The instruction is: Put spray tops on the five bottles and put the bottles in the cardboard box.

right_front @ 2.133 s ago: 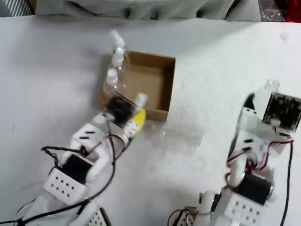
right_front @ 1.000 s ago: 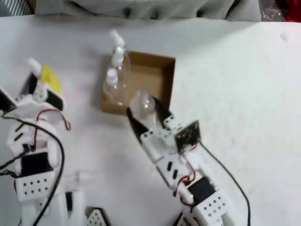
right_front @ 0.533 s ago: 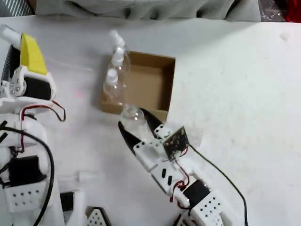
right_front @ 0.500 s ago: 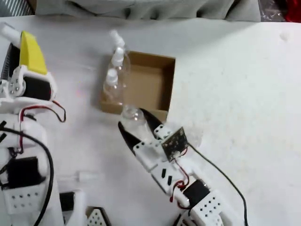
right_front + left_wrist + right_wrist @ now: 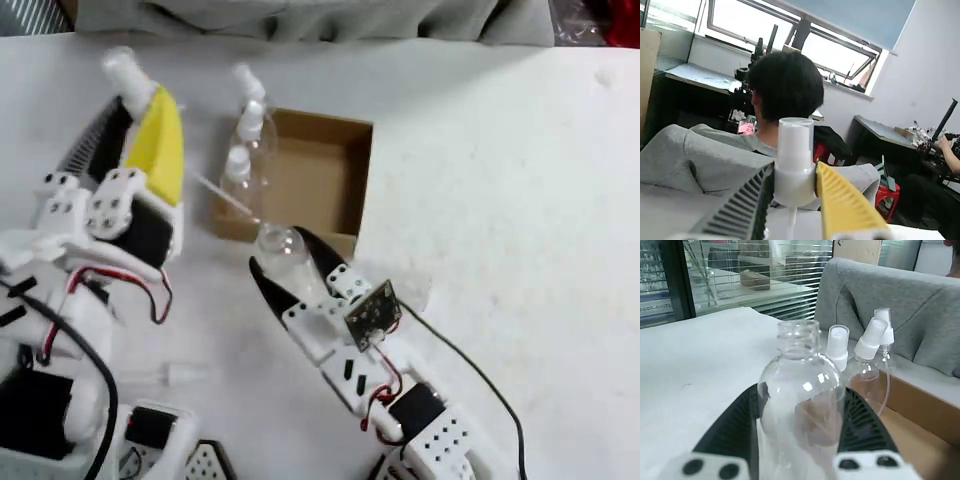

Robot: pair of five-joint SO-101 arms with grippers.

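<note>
left gripper [image 5: 794, 176] pinches a spray top [image 5: 795, 145] between its jaws and right gripper [image 5: 290, 262] clasps the open bottle [image 5: 800, 380] upright between its own, so the long tube [image 5: 222, 196] may miss the narrow neck [image 5: 799, 336].

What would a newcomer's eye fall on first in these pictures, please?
The left gripper, one finger yellow, stands at the left of the table, clamped on a white spray top. The right gripper grips a clear, uncapped bottle just in front of the cardboard box, at whose left edge three capped bottles stand.
</note>
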